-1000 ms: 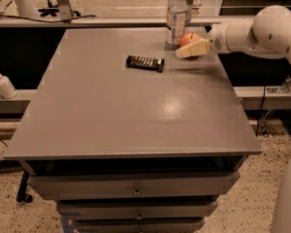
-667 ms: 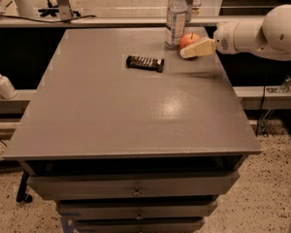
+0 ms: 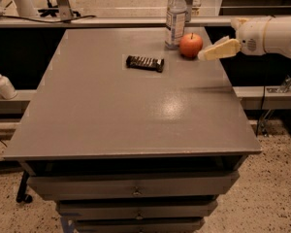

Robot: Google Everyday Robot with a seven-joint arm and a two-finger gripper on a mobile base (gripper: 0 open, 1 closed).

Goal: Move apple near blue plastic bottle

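The red-orange apple (image 3: 191, 45) stands on the grey table (image 3: 136, 110) near its far right edge. It sits just right of the clear plastic bottle (image 3: 176, 16) with white cap and pale label, almost touching its base. My gripper (image 3: 205, 55) comes in from the right, its cream fingers (image 3: 220, 49) pointing left at the apple's right side. It is a small gap away, open and holding nothing.
A dark wrapped snack bar (image 3: 145, 62) lies left of the apple in the far middle of the table. A small white pump bottle (image 3: 3, 84) stands on a ledge off the left side. Drawers sit under the table's front edge.
The gripper has drawn back from the apple to the right. The apple now stands free beside the bottle.
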